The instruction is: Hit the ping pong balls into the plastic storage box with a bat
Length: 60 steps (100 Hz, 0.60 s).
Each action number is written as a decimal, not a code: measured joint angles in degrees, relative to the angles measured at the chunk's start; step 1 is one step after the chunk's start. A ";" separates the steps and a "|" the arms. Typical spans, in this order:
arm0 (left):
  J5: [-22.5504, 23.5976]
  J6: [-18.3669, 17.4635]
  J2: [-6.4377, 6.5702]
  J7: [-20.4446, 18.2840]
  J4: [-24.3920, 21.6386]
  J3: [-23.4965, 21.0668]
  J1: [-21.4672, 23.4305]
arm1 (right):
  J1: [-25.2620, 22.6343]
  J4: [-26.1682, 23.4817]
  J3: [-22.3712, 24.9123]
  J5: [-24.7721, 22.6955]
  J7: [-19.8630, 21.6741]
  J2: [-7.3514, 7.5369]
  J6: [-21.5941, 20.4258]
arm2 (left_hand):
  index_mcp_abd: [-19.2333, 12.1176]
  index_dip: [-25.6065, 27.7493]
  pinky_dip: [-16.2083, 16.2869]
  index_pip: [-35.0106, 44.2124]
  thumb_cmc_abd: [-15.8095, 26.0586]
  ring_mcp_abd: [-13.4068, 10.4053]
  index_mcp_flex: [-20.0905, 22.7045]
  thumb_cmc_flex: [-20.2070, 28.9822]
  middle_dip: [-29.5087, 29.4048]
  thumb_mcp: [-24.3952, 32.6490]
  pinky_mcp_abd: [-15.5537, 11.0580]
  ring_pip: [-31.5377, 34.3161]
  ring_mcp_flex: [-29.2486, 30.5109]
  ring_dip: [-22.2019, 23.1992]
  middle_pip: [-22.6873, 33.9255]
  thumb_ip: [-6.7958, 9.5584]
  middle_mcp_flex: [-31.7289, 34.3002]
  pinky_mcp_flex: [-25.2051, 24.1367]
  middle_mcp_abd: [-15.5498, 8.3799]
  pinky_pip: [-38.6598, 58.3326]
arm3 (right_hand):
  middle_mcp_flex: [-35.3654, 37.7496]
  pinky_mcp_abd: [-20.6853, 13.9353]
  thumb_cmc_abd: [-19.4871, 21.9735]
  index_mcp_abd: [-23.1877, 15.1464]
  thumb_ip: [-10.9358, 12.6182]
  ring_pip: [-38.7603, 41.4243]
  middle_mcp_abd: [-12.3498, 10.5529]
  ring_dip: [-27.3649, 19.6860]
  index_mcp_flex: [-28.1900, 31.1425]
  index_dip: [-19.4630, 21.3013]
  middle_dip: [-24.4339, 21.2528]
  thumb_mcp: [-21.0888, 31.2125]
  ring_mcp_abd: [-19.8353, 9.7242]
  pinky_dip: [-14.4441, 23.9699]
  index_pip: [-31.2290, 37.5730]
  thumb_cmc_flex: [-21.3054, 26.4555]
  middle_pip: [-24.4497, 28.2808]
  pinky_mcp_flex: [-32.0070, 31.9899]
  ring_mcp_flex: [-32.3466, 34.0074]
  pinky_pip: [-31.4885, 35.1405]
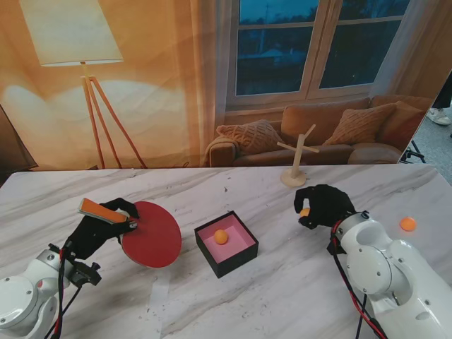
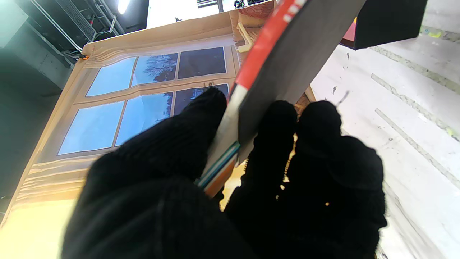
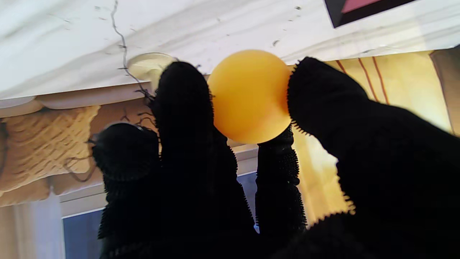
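My left hand (image 1: 102, 224), in a black glove, is shut on the orange handle of a red-faced bat (image 1: 150, 233) at the left of the table, blade toward the box. In the left wrist view the bat (image 2: 273, 57) runs out between my fingers (image 2: 201, 118). The black storage box (image 1: 226, 242) with a pink floor stands mid-table with one orange ball (image 1: 221, 236) inside. My right hand (image 1: 323, 205) is shut on a second orange ball (image 1: 304, 211), right of the box; the right wrist view shows that ball (image 3: 249, 95) pinched between fingertips (image 3: 316, 90). A third ball (image 1: 408, 224) lies at the far right.
A small wooden branch-shaped stand (image 1: 296, 159) sits at the table's far edge, behind my right hand. A printed living-room backdrop rises behind the table. Bare marble table top (image 1: 282, 289) stretches between the box and me.
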 measured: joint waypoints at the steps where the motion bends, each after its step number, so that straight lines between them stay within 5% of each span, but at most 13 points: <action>1: -0.03 0.00 0.00 -0.01 0.00 0.02 -0.01 | 0.20 -0.04 -0.27 0.20 0.02 -0.01 0.12 | 0.00 0.00 0.00 0.00 0.00 0.00 0.00 0.00 0.00 0.00 0.00 0.00 0.00 0.00 0.00 0.00 0.00 0.00 0.00 0.00 | 0.00 0.00 0.00 0.00 0.00 0.00 0.00 0.00 0.00 0.00 0.00 0.00 0.00 0.00 0.00 0.00 0.00 0.00 0.00 0.00; 60: -1.21 1.69 0.22 -2.56 0.17 0.87 -0.96 | 8.39 -3.65 -12.50 9.09 0.14 -0.88 5.82 | 0.00 0.00 0.00 0.00 0.00 0.00 0.00 0.00 0.00 0.00 0.00 0.00 0.00 0.00 0.00 0.00 0.00 0.00 0.00 0.00 | 0.01 0.37 0.00 0.00 0.00 0.01 0.12 0.00 0.02 -0.01 0.00 0.00 0.14 0.00 0.00 0.02 0.00 0.10 0.01 0.01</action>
